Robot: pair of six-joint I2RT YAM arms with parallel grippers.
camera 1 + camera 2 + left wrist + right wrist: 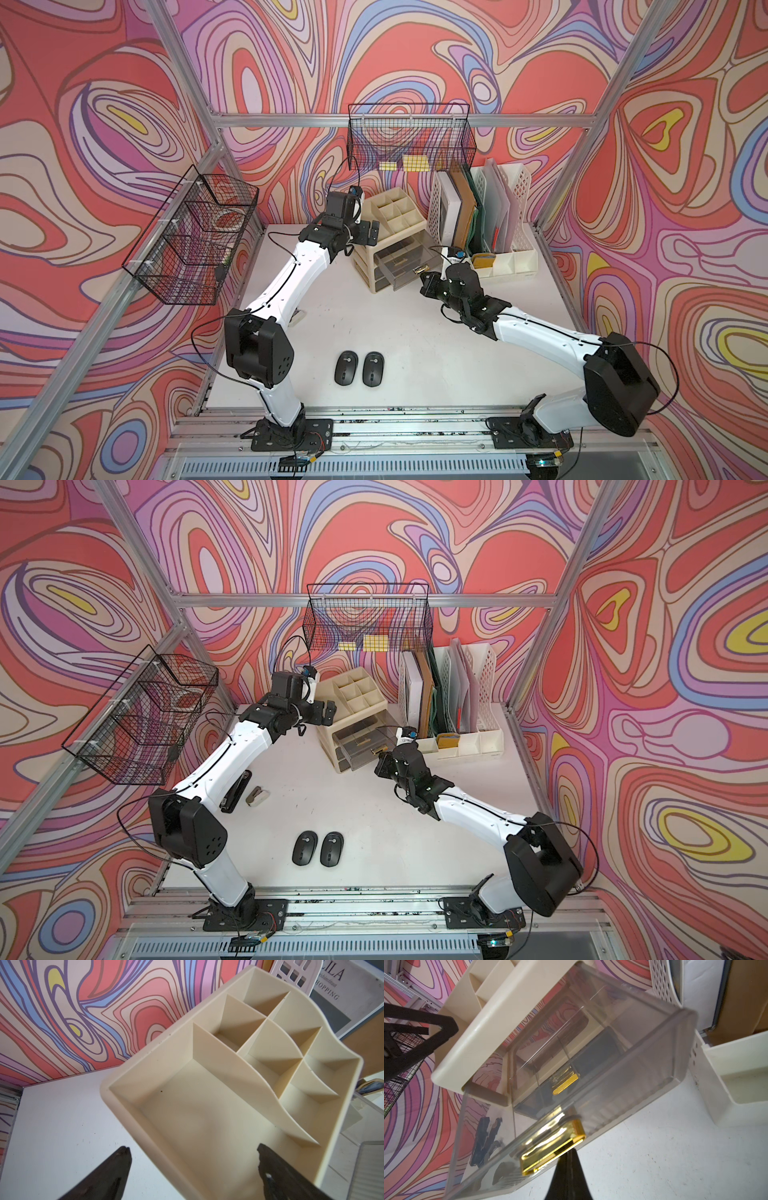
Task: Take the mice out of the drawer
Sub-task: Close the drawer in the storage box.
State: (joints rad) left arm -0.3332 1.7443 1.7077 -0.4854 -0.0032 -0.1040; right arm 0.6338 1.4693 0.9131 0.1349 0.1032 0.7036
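One white table (415, 324) carries everything. Just below and ahead of the left gripper (192, 1151), whose jaws stand wide apart with nothing between them, sits the cream organiser (207, 1088) with its partitioned top tray facing up. From the organiser's front, the smoky translucent drawer (643, 1068) is pulled out toward the right gripper (566, 1159). That gripper's jaws are nearly closed, and their tip meets the drawer's gold handle (553, 1148). Whether they pinch the handle cannot be told. Two black mice (346, 368) lie side by side on the table outside the drawer, well apart from both grippers and back toward the arm bases.
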